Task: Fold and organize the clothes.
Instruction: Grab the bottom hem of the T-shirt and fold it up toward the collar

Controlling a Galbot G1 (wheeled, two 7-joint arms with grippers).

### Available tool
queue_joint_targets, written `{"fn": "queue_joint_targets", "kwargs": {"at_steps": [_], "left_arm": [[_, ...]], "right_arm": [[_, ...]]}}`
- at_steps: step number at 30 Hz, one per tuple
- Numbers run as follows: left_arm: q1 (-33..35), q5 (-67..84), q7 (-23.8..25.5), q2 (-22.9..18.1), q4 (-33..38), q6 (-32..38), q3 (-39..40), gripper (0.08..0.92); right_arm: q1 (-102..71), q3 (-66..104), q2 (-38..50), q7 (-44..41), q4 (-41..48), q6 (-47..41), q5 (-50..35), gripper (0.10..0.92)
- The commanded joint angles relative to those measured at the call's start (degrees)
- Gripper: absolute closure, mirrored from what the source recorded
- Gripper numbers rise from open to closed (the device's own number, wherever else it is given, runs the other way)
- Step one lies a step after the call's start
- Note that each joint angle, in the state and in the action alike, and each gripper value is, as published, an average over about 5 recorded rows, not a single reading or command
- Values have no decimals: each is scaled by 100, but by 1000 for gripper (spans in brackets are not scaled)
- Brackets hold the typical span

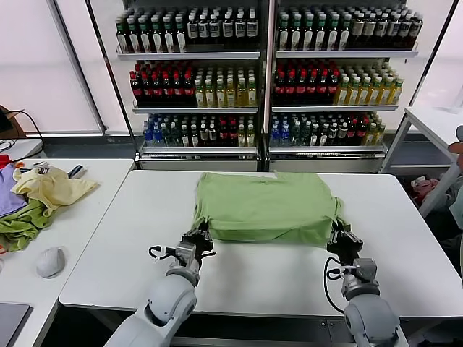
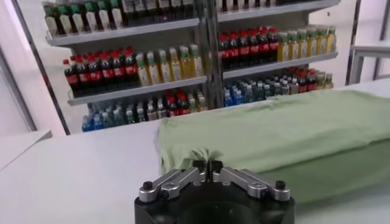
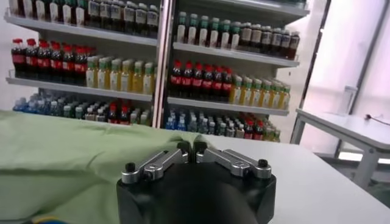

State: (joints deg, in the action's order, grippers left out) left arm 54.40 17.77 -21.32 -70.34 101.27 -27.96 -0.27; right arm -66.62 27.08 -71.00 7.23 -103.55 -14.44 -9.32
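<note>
Both grippers sit nearest the camera at the near edge of the shirt: left gripper (image 1: 200, 236) and right gripper (image 1: 338, 236), each w/ fingers pinched together on a near corner of the light green polo shirt (image 1: 266, 206). Left wrist view shows the cloth bunched into a small pucker right where the left fingers meet; right wrist view shows the green fabric running up to the closed right fingers, so both look clamped on cloth, not empty. Shirt lies roughly centred on the white table (image 1: 108, 267), already doubled into a broad rectangle, plain side up, no print or collar visible from here. Holding both near corners at once prob. keeps the hem taut and level, so a further fold would land square w/o one side dragging. Far edge rests flat, toward the drinks shelves (image 1: 264, 72). Other garments, i.e. the pale yellow garment (image 1: 52, 189) & co., sit heaped on the side table, well apart from the work.
</note>
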Motion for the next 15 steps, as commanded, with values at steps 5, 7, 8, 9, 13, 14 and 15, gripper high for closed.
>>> {"fn": "queue_joint_targets", "kwargs": {"at_steps": [5, 7, 8, 9, 13, 14, 15], "left_arm": [[-874, -758, -45, -158, -1271, 54, 358, 898], [-882, -840, -72, -166, -1290, 53, 356, 898], [-882, -866, -82, -166, -1293, 51, 354, 898], [-880, -881, -90, -165, -1295, 50, 353, 898], [-875, -887, -103, -173, -1316, 42, 366, 898], [-873, -884, -109, -183, -1322, 38, 364, 898], [-868, -879, -117, -194, -1322, 36, 357, 898]], "right_arm": [[937, -437, -5, -74, 1054, 6, 423, 890], [958, -475, -35, -95, 1103, 8, 491, 890], [962, -490, -46, -107, 1124, 8, 516, 890], [965, -504, -54, -122, 1142, 4, 542, 890], [978, -560, -82, -189, 1231, -54, 691, 860], [977, -564, -93, -202, 1246, -63, 722, 838], [964, -559, -106, -214, 1246, -57, 738, 808]]}}
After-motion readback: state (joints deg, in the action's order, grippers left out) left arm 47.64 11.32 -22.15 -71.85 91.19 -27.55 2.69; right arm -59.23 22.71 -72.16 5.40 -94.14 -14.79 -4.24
